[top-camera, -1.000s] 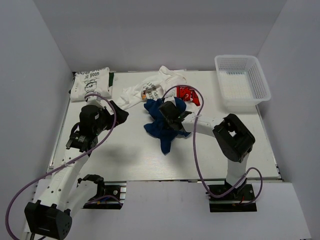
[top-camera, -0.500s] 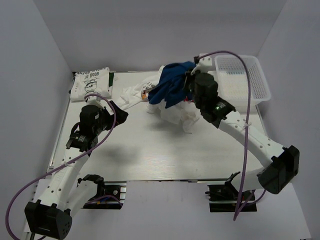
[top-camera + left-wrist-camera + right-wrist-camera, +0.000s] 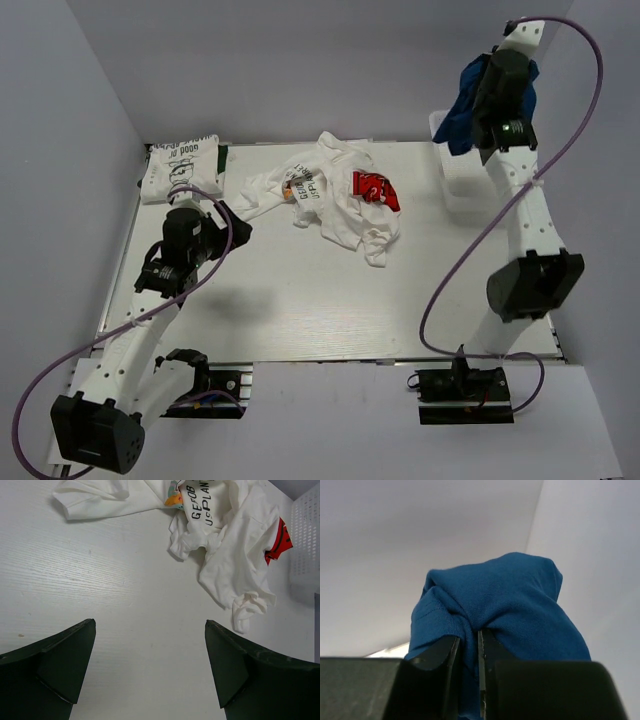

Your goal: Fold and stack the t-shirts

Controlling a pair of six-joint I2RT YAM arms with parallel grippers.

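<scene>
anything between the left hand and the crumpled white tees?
Nothing. In the left wrist view, only bare white table lies between the open left hand and the crumpled white tees. The top view agrees.

The dark blue t-shirt (image 3: 495,595) pinched in my right gripper (image 3: 468,640) is soft, matt knit cloth with a fine ribbed weave showing along its folds, and my fingers (image 3: 430,662) on it look like dark matt plastic. The table (image 3: 100,610) under my left gripper (image 3: 150,625) is a white board with a faint grain and a dull sheen. The white t-shirts (image 3: 235,565) on it are limp matt cloth with flat prints, and the basket (image 3: 305,535) is smooth white plastic lattice.
</scene>
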